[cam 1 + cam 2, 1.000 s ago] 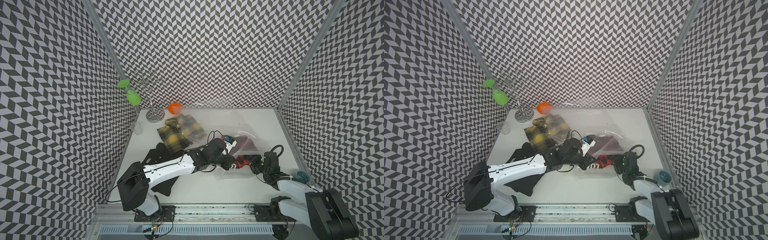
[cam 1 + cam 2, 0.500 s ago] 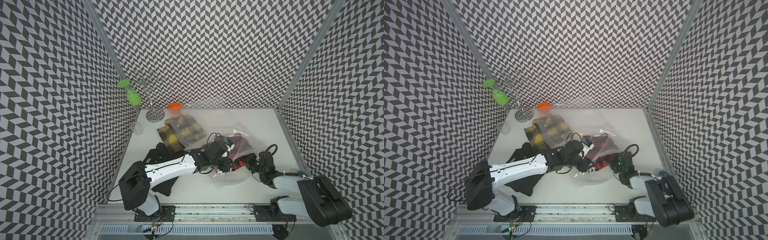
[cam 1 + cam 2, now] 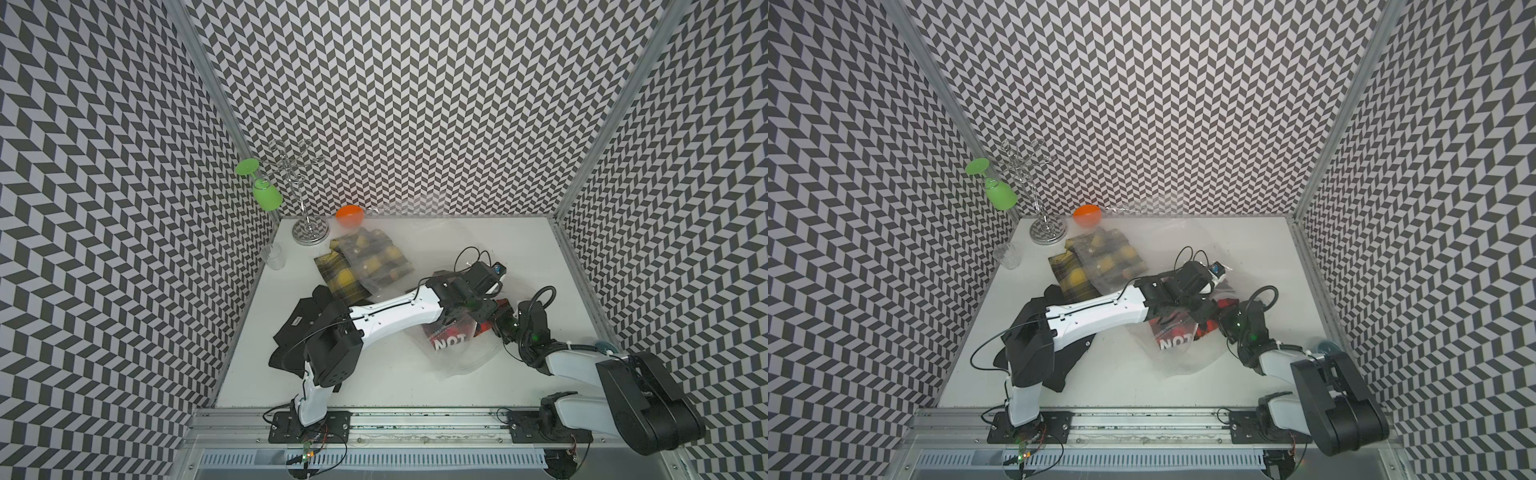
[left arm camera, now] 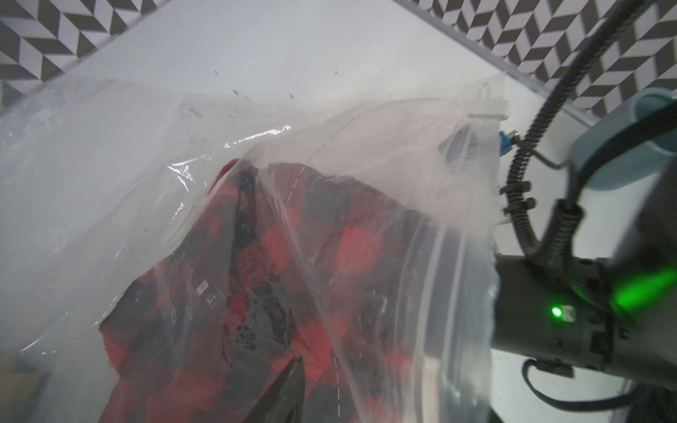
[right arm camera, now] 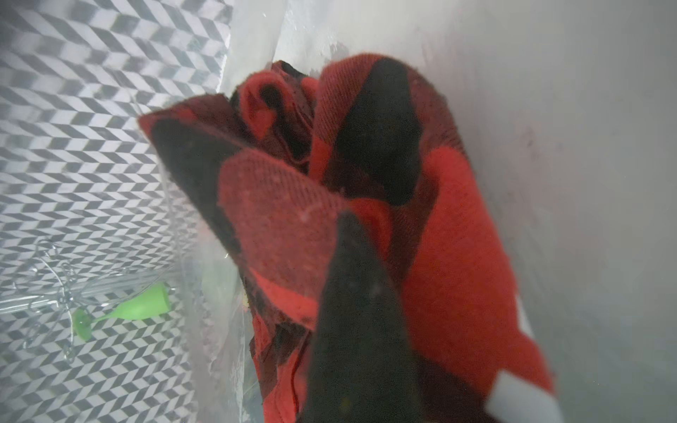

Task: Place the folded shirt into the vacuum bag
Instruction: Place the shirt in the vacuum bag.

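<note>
The folded shirt (image 3: pixel 453 332), red and black plaid, lies inside the clear vacuum bag (image 3: pixel 461 365) at the table's right middle, in both top views. In the left wrist view I see the shirt (image 4: pixel 256 278) through the bag film (image 4: pixel 110 183). The bag's white zip slider (image 4: pixel 489 110) is at its mouth. My left gripper (image 3: pixel 484 316) hovers over the bag. Only one of its fingers (image 4: pixel 289 388) shows, off centre, so the jaws stand apart. My right gripper (image 3: pixel 500 328) reaches into the bag's mouth. Its one visible finger (image 5: pixel 359 329) presses on the shirt cloth (image 5: pixel 458 238).
A yellow and black plaid shirt (image 3: pixel 361 266) lies at the back left, partly under plastic. A black garment (image 3: pixel 303 328) lies under my left arm. A glass rack (image 3: pixel 307 232) with a green glass (image 3: pixel 266 195), an orange bowl (image 3: pixel 350 214) and a clear cup (image 3: pixel 273 257) stand at the back left.
My left gripper has opened. My right gripper has moved left into the bag's mouth and partly closed over the red shirt. The bag's near end has bulged toward the front edge.
</note>
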You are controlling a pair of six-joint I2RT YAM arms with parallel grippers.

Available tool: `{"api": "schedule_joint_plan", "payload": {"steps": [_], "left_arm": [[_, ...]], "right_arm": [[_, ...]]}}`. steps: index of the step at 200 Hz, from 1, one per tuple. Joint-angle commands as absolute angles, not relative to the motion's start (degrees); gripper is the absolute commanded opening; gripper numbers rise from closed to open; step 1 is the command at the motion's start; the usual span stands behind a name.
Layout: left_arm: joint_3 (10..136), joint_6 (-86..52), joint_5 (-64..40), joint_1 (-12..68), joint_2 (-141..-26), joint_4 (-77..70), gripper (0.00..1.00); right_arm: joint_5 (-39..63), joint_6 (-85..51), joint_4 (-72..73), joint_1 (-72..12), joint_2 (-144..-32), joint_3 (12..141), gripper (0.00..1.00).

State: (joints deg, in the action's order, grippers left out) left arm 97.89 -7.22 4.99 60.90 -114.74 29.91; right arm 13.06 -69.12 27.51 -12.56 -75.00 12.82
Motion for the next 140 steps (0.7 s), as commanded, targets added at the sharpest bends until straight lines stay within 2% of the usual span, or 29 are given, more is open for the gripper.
{"api": "schedule_joint_plan", "payload": {"steps": [1, 26, 37, 90, 140], "left_arm": [[102.98, -4.04, 7.20, 60.76, -117.23, 32.58, 0.42], [105.20, -4.33, 4.62, 60.81, -117.14, 30.40, 0.09], [104.90, -4.63, 3.45, 60.82, -115.88, 28.72, 0.00], [104.36, -6.09, -5.68, 61.71, -111.32, 24.02, 0.00], [108.35, -4.92, -7.78, 64.16, -111.32, 25.27, 0.00]], "right_arm": [[13.52, -69.79, 32.24, -12.09, -75.96, 13.79, 0.23], [13.97, -69.70, 33.63, -12.07, -76.72, 13.63, 0.22], [14.23, -69.64, 34.72, -12.07, -76.90, 13.38, 0.21], [13.40, -69.19, 46.28, -13.36, -75.94, 11.25, 0.19], [11.34, -63.87, 49.35, -18.09, -76.55, 21.05, 0.19]]}}
